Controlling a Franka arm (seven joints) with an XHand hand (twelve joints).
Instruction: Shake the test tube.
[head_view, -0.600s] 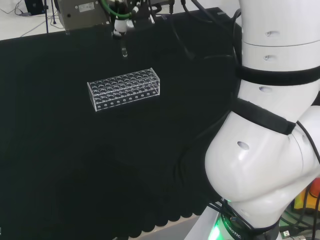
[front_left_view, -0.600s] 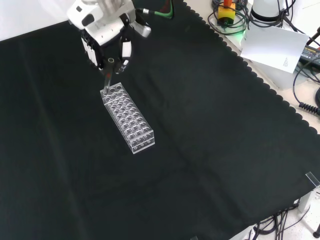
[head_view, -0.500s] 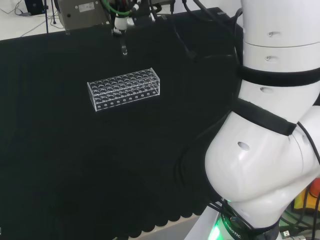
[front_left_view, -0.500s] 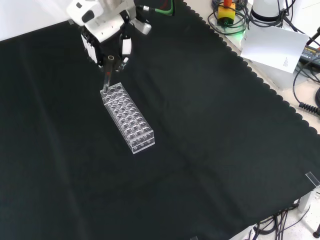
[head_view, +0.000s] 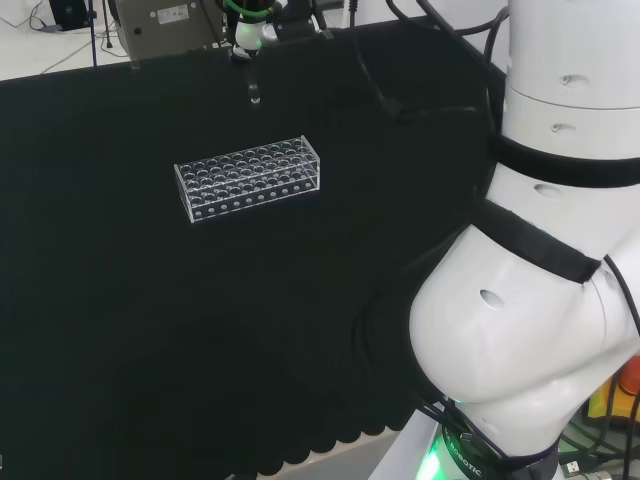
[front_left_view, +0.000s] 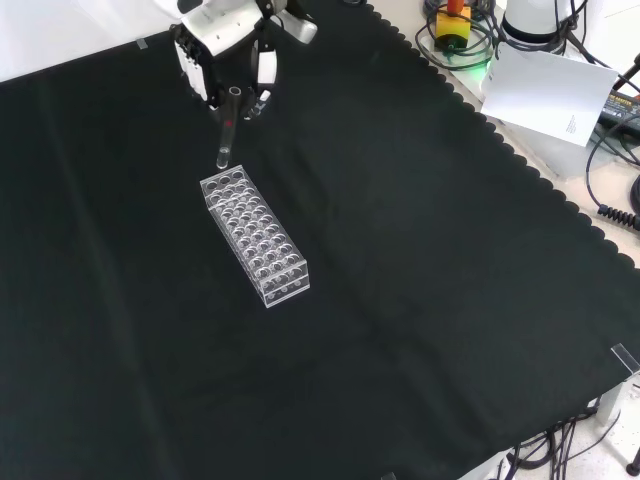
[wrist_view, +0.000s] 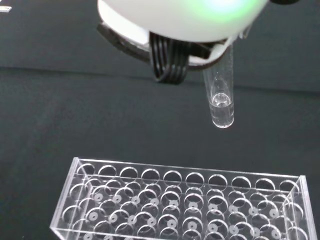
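Observation:
A clear glass test tube (front_left_view: 227, 128) hangs upright in the air, and my hand (front_left_view: 228, 42) is shut on its upper end with fingers pinching it. The tube's rounded bottom (wrist_view: 221, 107) is free of the rack and a little above it. In the head view the tube (head_view: 253, 87) hangs below the hand (head_view: 252, 25) at the far edge of the cloth. The clear plastic rack (front_left_view: 254, 234) with many holes lies on the black cloth just below the tube; its holes (wrist_view: 186, 200) look empty. The rack (head_view: 248, 176) sits nearer than the tube in the head view.
The arm's big white links (head_view: 545, 280) stand at the head view's right. A grey box (head_view: 165, 25) sits at the cloth's far edge. White paper (front_left_view: 548, 90) and cables (front_left_view: 460, 30) lie off the cloth at the front view's upper right.
The hand has risen with the tube, shifting its lower end, which was already in the air. The rack has not moved.

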